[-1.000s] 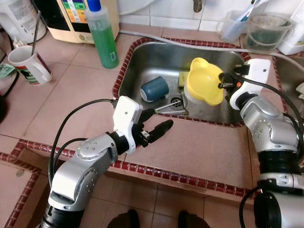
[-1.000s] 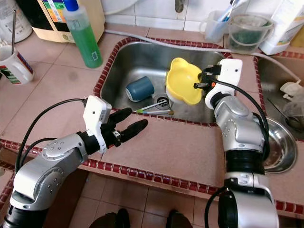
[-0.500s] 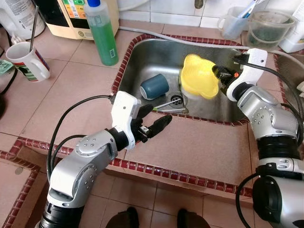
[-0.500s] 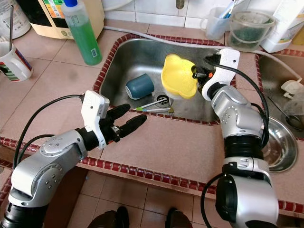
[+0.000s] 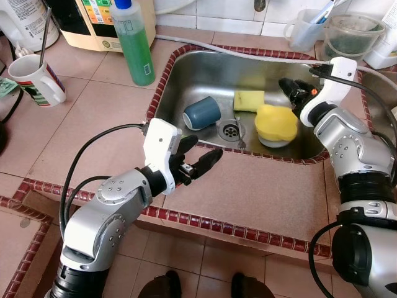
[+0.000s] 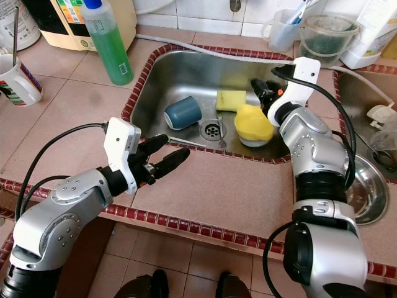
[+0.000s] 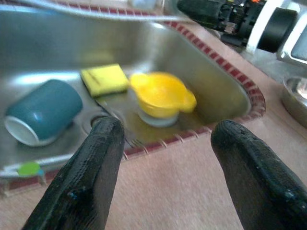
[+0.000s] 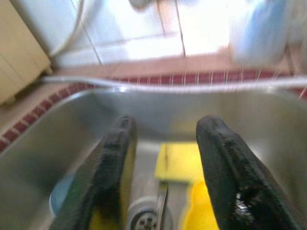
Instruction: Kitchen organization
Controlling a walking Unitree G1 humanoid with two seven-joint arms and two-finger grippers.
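Sink contents with both grippers empty, during kitchen organization.

The yellow bowl (image 5: 276, 123) rests upright on the floor of the sink (image 5: 186, 74), toward its right wall. Just beside it, toward the back wall, lies a yellow sponge (image 5: 249, 100); a blue cup (image 5: 201, 113) lies on its side left of the drain. The right gripper (image 5: 290, 89) hovers above the bowl near the sink's back right corner, fingers parted and holding nothing. The left gripper (image 5: 195, 158) waits over the desk (image 5: 248, 192) at the sink's front rim, fingers spread wide and empty, probably positioned to reach the cup. A green soap bottle (image 5: 133, 43) stands at the sink's back left corner.
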